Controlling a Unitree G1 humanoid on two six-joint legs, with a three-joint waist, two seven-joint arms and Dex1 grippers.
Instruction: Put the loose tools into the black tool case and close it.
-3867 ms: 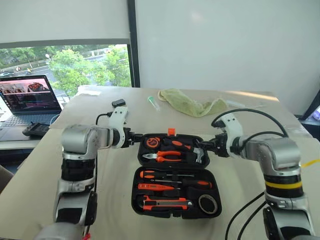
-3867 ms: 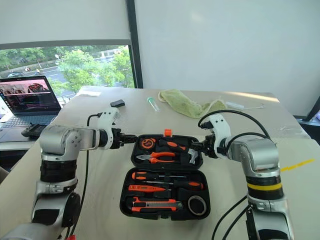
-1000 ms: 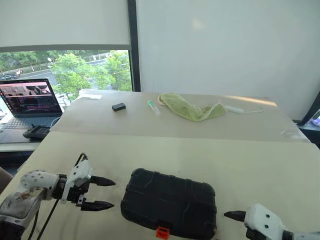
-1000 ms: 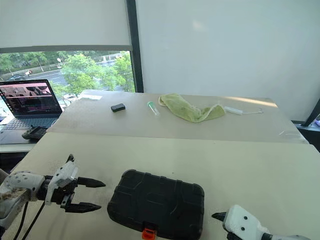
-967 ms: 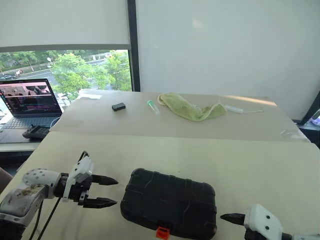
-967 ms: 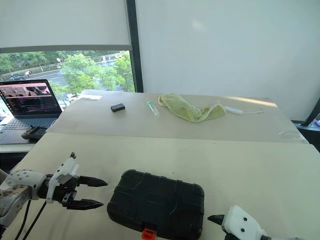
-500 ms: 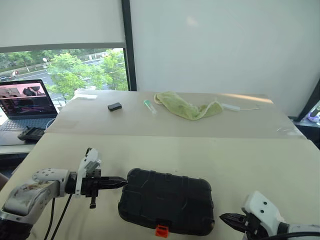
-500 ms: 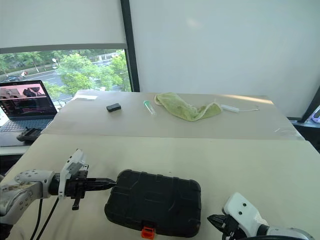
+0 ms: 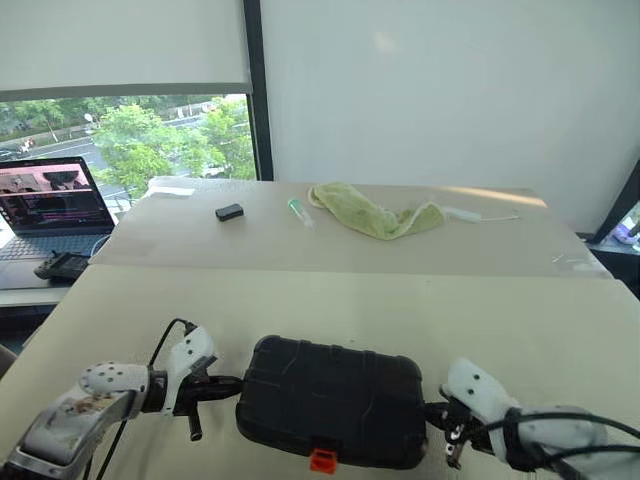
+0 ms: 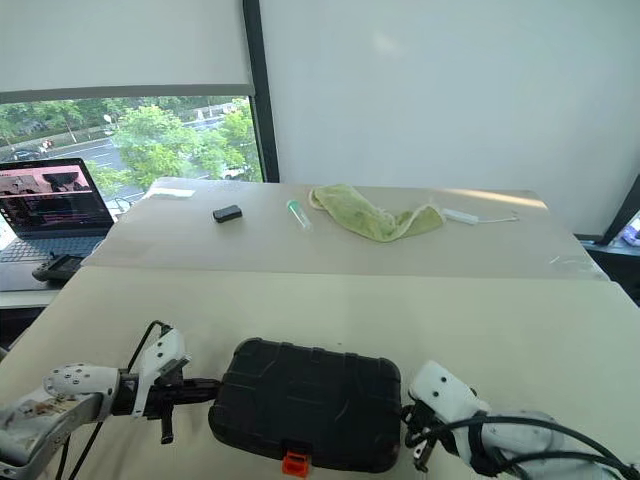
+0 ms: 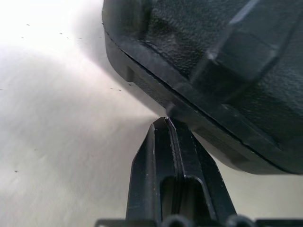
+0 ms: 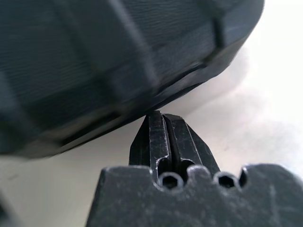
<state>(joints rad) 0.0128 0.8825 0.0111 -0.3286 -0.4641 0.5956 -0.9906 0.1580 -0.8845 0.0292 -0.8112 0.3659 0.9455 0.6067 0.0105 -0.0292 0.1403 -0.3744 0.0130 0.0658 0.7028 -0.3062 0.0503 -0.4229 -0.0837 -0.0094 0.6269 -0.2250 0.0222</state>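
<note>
Black tool case (image 9: pixel 335 400) lying shut on the near part of the table (image 9: pixel 500 320), orange latch (image 9: pixel 321 460) facing the near edge. Left gripper (image 9: pixel 232 382) at the case's left end, fingers together, tips meeting the seam. Right gripper (image 9: pixel 432 410) at the right end, fingers likewise pressed together at the lower edge. Risks, as a judgement: uneven pushing could skid the case or slew it round; closed tips slipping under the rim could tip it; latch possibly unfastened.
</note>
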